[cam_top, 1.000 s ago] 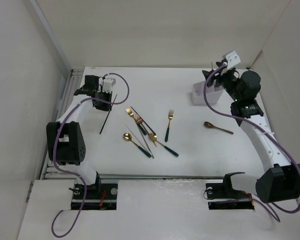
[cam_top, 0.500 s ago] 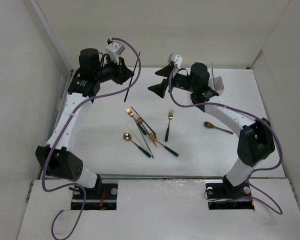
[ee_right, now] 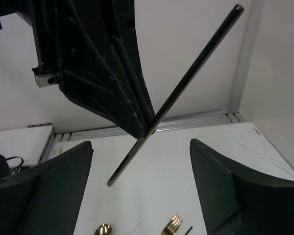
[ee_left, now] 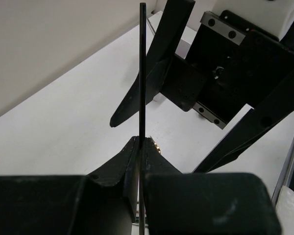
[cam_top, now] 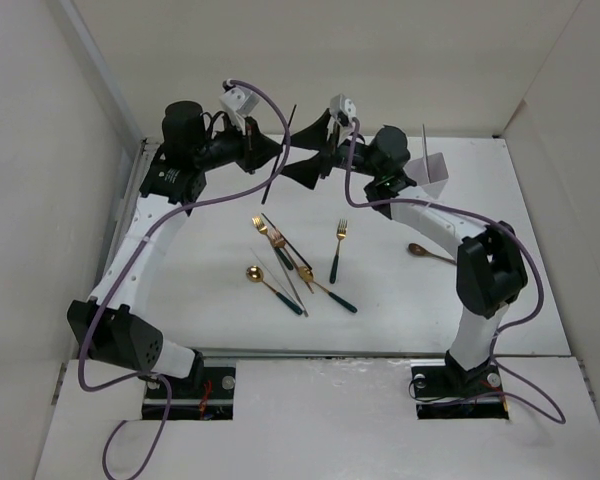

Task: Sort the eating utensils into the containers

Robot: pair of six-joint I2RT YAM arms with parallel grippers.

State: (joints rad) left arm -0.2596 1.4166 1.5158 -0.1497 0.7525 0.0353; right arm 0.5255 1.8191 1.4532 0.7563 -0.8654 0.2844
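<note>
plain white walls boxed in a white worktop, and above its far half the two arms met in mid-air. the left claw was clamped on a thin dark chopstick, pinching it near the middle so that a good length hung below the fingers and another rose above them. seen from overhead the stick stood steep, leaning a little toward the right at its top. the right claw faced it head-on with its fingers spread wide, one on each side of the stick and touching neither it nor the other claw. the right arm was also the nearer one to the white bin at the far right, so this looked like a hand-over. that grip would need to land on a free length, since the left claw's own fingers crowded the middle. a green-handled fork, a lone spoon and other utensils lay well below on the worktop, out of the way.
</note>
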